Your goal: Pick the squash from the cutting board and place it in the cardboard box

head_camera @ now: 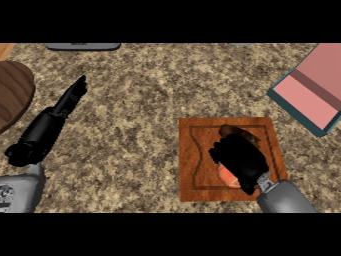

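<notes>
At lower right the right hand curls over the squash on the board, so the grasp looks underway; next it needs lifting toward the box at upper right.

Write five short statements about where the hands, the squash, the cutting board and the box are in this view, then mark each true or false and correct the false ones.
1. The right hand is over the cutting board, covering most of the squash. True.
2. The squash is already in the cardboard box. False: it is still on the cutting board, under the right hand.
3. The left hand holds the squash. False: it is at the view's left with straight fingers, holding nothing.
4. The cardboard box sits at the view's upper right, apart from the cutting board. True.
5. A dark wooden round surface shows at the left edge. True.
</notes>
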Controlling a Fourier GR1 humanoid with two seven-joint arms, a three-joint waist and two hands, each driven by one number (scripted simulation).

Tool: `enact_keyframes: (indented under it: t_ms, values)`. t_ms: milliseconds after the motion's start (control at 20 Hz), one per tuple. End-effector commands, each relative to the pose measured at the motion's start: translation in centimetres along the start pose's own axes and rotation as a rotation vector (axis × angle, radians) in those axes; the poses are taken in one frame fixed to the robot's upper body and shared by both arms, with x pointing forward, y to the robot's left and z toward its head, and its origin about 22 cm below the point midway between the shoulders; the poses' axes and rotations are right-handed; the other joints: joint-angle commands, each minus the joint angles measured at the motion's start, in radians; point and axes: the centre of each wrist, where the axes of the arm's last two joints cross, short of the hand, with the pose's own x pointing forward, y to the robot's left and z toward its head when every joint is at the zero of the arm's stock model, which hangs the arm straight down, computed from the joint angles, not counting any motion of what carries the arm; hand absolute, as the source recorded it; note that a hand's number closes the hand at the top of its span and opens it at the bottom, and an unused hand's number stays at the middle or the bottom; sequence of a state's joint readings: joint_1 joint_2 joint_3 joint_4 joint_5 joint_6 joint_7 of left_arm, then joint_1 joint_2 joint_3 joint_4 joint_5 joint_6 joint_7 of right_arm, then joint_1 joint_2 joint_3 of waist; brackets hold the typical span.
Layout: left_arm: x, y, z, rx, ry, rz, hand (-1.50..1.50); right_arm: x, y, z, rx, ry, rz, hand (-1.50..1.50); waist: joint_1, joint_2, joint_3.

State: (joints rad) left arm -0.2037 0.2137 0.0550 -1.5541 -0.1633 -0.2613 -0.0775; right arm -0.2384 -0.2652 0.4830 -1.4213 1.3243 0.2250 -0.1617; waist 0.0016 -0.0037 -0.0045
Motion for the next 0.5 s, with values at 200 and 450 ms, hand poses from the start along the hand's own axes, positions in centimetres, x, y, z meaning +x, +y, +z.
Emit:
enact_keyframes:
  t_ms: [200,450]
  values:
    - [-0.1,-0.4,0.4,-0.027,-0.014,-0.008,0.00,-2.1,-2.4,-5.4,-0.055,0.134,-0.250,1.50,0.026,0.010,0.005]
    - [1.6,-1.7,-1.6,-0.024,-0.028,-0.008,0.00,-5.1,-6.7,-9.1,-0.161,0.220,-0.339,1.50,0.032,0.013,0.006]
